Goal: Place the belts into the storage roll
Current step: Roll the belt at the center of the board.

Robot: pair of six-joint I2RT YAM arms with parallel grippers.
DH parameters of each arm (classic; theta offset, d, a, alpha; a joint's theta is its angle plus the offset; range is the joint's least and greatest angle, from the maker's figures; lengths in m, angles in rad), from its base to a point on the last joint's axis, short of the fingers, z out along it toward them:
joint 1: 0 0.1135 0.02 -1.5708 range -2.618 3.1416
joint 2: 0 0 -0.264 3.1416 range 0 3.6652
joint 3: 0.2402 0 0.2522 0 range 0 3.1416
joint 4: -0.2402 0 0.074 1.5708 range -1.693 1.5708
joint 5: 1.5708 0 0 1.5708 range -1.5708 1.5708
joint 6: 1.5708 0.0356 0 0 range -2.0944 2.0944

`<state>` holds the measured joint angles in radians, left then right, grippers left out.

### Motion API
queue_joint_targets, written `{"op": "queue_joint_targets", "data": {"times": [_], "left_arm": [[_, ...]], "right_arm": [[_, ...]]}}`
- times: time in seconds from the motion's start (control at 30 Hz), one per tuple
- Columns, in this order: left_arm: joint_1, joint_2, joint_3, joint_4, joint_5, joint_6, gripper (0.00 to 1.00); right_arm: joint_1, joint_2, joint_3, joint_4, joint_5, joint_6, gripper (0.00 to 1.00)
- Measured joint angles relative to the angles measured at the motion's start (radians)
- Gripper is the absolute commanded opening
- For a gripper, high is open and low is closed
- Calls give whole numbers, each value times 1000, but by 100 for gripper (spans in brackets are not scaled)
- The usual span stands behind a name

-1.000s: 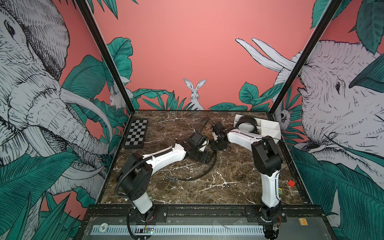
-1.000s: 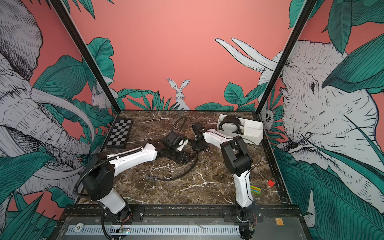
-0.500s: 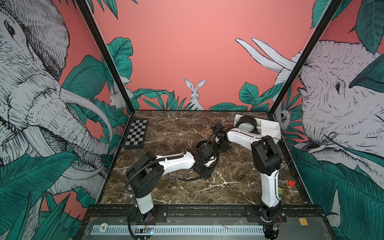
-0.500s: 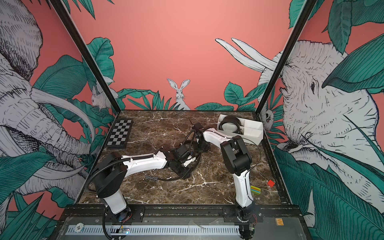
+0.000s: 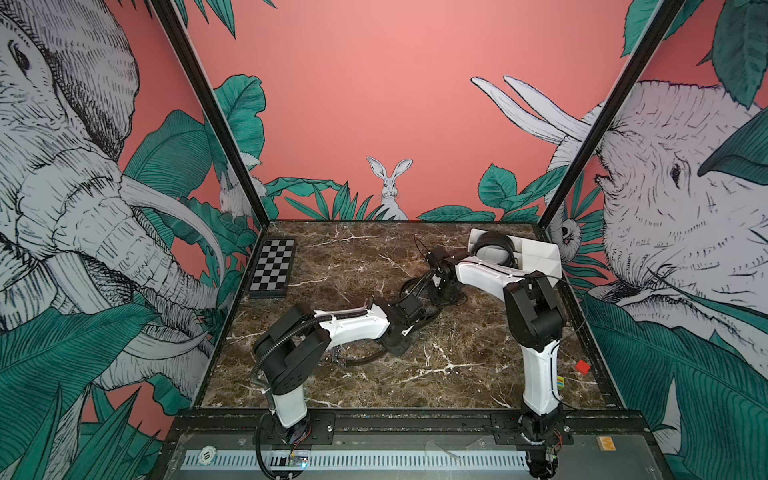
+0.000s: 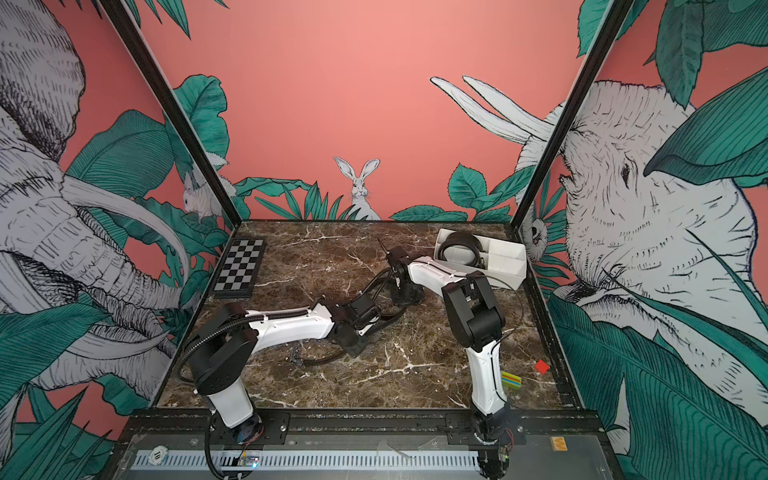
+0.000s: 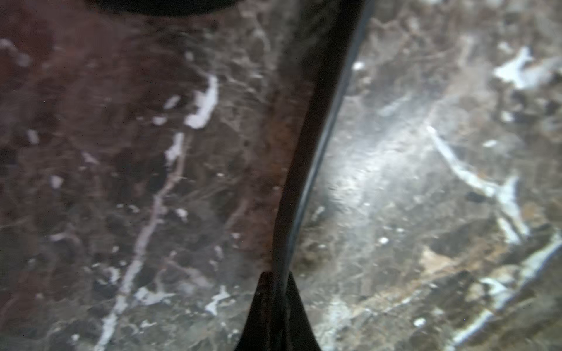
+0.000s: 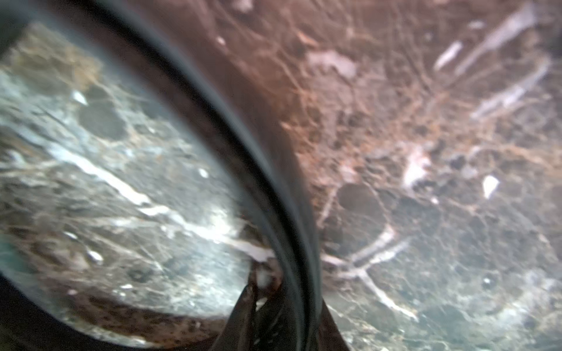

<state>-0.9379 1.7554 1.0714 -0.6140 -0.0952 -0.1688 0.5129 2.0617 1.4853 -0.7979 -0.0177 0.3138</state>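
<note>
Left gripper (image 7: pixel 276 293) clamped on a black belt (image 7: pixel 319 121) lying on the marble table (image 5: pixel 457 370); right gripper (image 8: pixel 282 307) narrow about it, grip undetermined; second belt (image 5: pixel 492 248) sits coiled in the storage roll (image 5: pixel 538 255), far right corner.

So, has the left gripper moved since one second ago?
Yes. The left gripper has come toward the front, past the near edge of the checkered board, shut on a belt.

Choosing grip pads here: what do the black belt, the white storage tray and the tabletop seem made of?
Belt: smooth black leather or faux leather, probably; it bends in soft curves and its edge has a dull sheen.
Storage tray: matte white rigid plastic, judging by thin straight walls.
Tabletop: polished brown marble or a marble-look print; white veins, glare patches.
</note>
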Motion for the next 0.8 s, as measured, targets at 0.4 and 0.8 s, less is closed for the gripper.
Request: {"op": "queue_joint_targets", "data": {"times": [0.4, 0.8], "left_arm": [[63, 11, 31, -32, -164, 64, 0], [83, 59, 90, -39, -266, 100, 0]], "right_arm": [[-60, -60, -88, 6, 11, -16, 25], [-92, -69, -101, 2, 11, -43, 25]]}}
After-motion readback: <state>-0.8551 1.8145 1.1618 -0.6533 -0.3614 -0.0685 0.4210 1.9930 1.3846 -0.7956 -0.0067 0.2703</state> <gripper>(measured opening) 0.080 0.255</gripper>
